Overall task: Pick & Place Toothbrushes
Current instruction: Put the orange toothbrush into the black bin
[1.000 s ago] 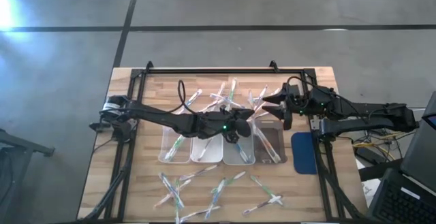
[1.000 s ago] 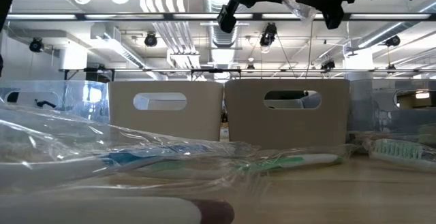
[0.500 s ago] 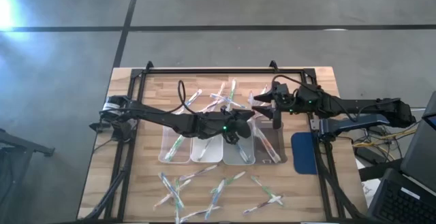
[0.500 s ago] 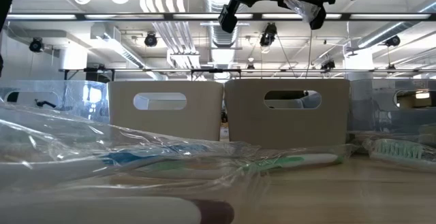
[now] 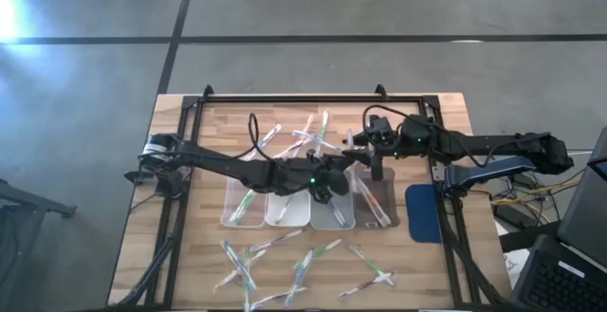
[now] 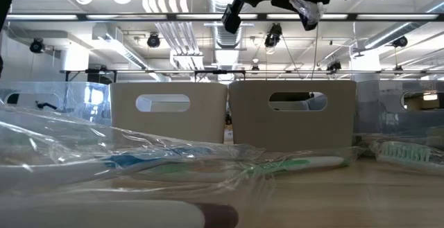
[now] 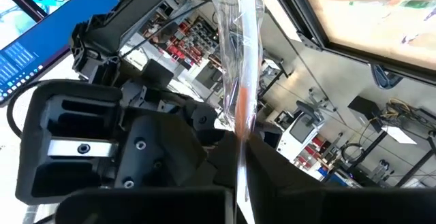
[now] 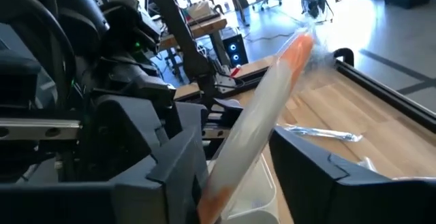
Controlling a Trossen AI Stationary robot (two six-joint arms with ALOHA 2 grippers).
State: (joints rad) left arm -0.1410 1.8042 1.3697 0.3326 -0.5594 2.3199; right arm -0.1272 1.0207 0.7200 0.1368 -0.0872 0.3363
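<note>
My left gripper is shut on a wrapped toothbrush with an orange-red accent, held high above the clear trays. The same toothbrush runs between the two fingers of my right gripper, which stands open around it; a gap shows on one side. In the high view the two grippers meet over the right-hand trays, left and right. Loose toothbrushes lie flat on the wood at the far side, and more lie at the near side. My left gripper pinches the toothbrush's one end between its two fingers. The fingers come level from the table's left. The toothbrush sticks out beyond the fingertips, lifted clear of trays and table, its wrapper end free in the air.
Several clear trays stand side by side mid-table, some with toothbrushes inside. A blue pad lies at the right. A black frame rail runs along the far edge. Two beige boxes stand on the table in the low view.
My right gripper has moved toward the table's left, up to the toothbrush in my left gripper, and its fingers now stand on either side of it. My left gripper and the toothbrush have stayed in place.
</note>
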